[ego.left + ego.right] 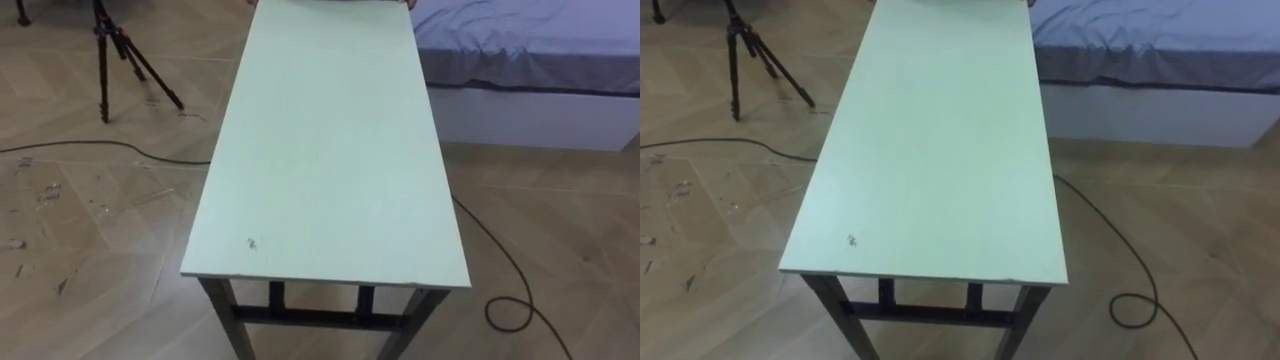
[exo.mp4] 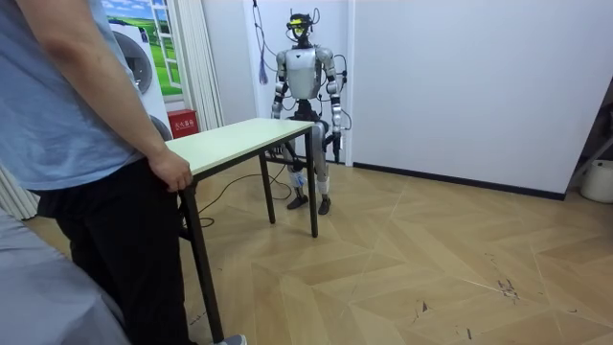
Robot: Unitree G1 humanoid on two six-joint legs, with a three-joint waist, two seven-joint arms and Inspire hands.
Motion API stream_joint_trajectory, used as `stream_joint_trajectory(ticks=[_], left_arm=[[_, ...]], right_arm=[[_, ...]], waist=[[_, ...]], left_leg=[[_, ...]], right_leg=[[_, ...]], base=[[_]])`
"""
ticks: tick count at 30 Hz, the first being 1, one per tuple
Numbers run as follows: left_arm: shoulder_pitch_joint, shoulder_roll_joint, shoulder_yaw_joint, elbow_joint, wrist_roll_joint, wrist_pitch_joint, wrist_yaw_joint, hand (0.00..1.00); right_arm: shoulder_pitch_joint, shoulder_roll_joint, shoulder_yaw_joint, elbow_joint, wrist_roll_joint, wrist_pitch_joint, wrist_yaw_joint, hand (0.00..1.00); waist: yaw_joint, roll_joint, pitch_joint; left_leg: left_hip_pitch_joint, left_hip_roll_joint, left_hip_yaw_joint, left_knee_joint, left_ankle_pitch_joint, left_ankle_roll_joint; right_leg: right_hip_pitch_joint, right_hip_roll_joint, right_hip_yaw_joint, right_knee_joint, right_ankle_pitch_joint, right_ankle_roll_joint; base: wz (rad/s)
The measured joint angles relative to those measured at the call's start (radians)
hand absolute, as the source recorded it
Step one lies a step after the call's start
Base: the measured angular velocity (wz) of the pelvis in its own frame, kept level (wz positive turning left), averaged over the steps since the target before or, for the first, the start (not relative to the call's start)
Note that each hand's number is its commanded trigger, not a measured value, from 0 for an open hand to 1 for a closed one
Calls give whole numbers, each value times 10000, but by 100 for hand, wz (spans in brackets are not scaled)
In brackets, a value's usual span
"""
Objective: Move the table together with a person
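Left robot hand (image 2: 338, 119), right robot hand (image 2: 276, 109), grip unclear, table (image 1: 330, 150) lengthwise toward person (image 2: 86, 125)

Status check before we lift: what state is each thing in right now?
Table: level, legs on the floor.
Person's hand: on the table's far end.
Left hand: beside the robot's hip, off the table.
Right hand: likewise off the table.
Tripod: standing, legs spread.

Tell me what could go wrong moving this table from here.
The cable loops right of the table; a table leg or a foot could snag it. The bed sits close on that side, so a swing could hit it. The tripod stands left of the far end.
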Motion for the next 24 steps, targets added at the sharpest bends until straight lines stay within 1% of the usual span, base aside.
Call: stream_joint_trajectory(ticks=[1,2,3,5,7,9,11,12,13,14,16,18,21,23,24], left_arm=[[40,-8,-436,-437,-319,-45,-250,0],[71,26,-861,-989,-503,-95,-378,0],[122,108,-1036,-1260,-723,-108,-479,0],[233,255,-1411,-2210,-1171,-98,-696,0],[196,238,-1538,-2559,-1352,-26,-996,0],[52,238,-1891,-2678,-1484,10,-1276,0],[137,283,-2335,-3519,-1900,297,-1372,0],[165,318,-2434,-3775,-2078,381,-1408,0],[242,394,-2592,-4346,-2374,487,-1450,0],[242,415,-2641,-4776,-2507,549,-1624,0],[198,448,-2719,-5286,-2604,590,-1779,0],[187,523,-2804,-5705,-2610,645,-1855,0],[183,735,-2928,-6049,-2610,708,-1950,0],[186,967,-2953,-6553,-2625,940,-1950,0],[186,1042,-2953,-6772,-2652,985,-1950,0]], right_arm=[[157,-57,232,-430,160,-74,-10,0],[298,-122,453,-833,402,-78,-3,0],[377,-141,546,-1057,451,-83,3,0],[730,-295,765,-1933,796,-64,54,0],[765,-261,813,-2389,907,-47,190,0],[703,-166,1031,-2818,1257,-51,416,0],[756,-134,1615,-3987,1888,182,570,0],[754,-132,1758,-4243,2028,221,649,0],[702,-132,1980,-4637,2267,326,770,0],[621,-131,2106,-4877,2352,390,920,0],[399,-157,2304,-4900,2485,405,1017,0],[296,-202,2321,-4887,2680,520,1039,0],[289,-344,2333,-4888,2715,602,1039,0],[284,-436,2338,-4887,2707,611,1039,0],[279,-462,2342,-4888,2714,616,1039,0]], waist=[[12,67,-2],[30,63,-13],[32,56,-12],[4,84,-17],[7,98,-17],[-16,100,-29],[-129,128,-42],[-151,137,-42],[-186,144,-48],[-198,146,-48],[-243,139,-48],[-272,133,-44],[-340,102,-34],[-434,57,-1],[-452,46,7]], left_leg=[[-1,0,5,-2,0,1],[-1,-4,35,-11,0,2],[-5,1,62,-14,-1,3],[-20,9,93,-21,-1,2],[-25,11,122,-16,0,2],[-16,9,132,4,0,1],[-1,11,160,43,1,0],[1,10,160,60,1,0],[8,9,179,98,1,0],[14,6,203,116,2,2],[17,0,202,138,3,4],[14,-1,201,150,4,5],[2,7,199,158,4,5],[-40,7,183,166,4,5],[-48,6,169,165,3,5]], right_leg=[[-18,-3,-3,46,-1,1],[-39,-1,11,44,-1,2],[-53,2,16,40,-1,2],[-84,6,35,40,-1,2],[-107,8,42,39,-1,2],[-108,21,79,39,-1,2],[-101,27,169,37,-1,2],[-89,23,174,37,-1,2],[-74,13,183,39,-1,2],[-65,1,180,37,-1,2],[-55,-21,146,38,-1,2],[-54,-55,152,43,-1,2],[-55,-80,149,46,-2,1],[-86,-77,165,45,-6,-6],[-93,-78,168,45,-6,-6]], base=[[0],[-6],[-9],[-3],[-2],[-3],[0],[0],[0],[0],[0],[0],[0],[0],[0]])
